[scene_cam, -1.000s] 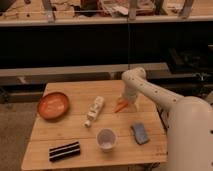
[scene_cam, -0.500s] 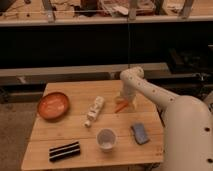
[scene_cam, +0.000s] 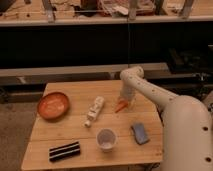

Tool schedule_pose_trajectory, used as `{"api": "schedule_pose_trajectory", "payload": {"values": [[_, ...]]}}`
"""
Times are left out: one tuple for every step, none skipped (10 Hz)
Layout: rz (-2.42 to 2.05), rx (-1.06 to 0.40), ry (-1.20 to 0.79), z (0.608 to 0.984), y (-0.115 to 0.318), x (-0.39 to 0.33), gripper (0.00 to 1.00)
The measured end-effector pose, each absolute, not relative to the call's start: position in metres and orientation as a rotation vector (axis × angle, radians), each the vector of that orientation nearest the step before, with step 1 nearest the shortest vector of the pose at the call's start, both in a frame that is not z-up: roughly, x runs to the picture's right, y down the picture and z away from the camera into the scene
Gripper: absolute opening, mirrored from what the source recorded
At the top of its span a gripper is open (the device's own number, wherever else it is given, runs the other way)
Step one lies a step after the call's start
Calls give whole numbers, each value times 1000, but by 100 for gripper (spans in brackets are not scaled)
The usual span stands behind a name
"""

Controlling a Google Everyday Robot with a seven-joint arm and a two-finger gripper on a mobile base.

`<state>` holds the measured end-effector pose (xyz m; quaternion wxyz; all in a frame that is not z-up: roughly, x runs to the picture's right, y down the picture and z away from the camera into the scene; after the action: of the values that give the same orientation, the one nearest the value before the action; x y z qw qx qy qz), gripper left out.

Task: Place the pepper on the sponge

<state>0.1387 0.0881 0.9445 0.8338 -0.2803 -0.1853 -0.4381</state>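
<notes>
The small orange-red pepper (scene_cam: 121, 106) lies on the wooden table (scene_cam: 75, 134), right of the middle. My gripper (scene_cam: 126, 99) hangs straight over it at the end of the white arm, its tips at the pepper's upper end. The blue-grey sponge (scene_cam: 140, 133) lies flat nearer the front right corner, about a hand's width below and to the right of the pepper, with nothing on it.
A white bottle-like tube (scene_cam: 94, 111) lies left of the pepper. A white cup (scene_cam: 106, 139) stands in front, beside the sponge. An orange bowl (scene_cam: 53, 105) sits at the left, a black-and-white striped bar (scene_cam: 65, 151) at the front left. My white body (scene_cam: 185, 135) fills the right side.
The arm has shifted slightly left and up over the pepper. The pepper and the other objects stay where they were.
</notes>
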Motion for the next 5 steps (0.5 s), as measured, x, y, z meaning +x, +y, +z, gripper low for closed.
{"api": "schedule_pose_trajectory", "payload": {"values": [[-928,-594,-392,945,88,139,27],[-928,-594,-392,946,88,139,16],[-929,-595,-394,947,88,138,6],[-931,-597,-395,947,88,139,1],[-935,-598,-397,947,88,139,0]]}}
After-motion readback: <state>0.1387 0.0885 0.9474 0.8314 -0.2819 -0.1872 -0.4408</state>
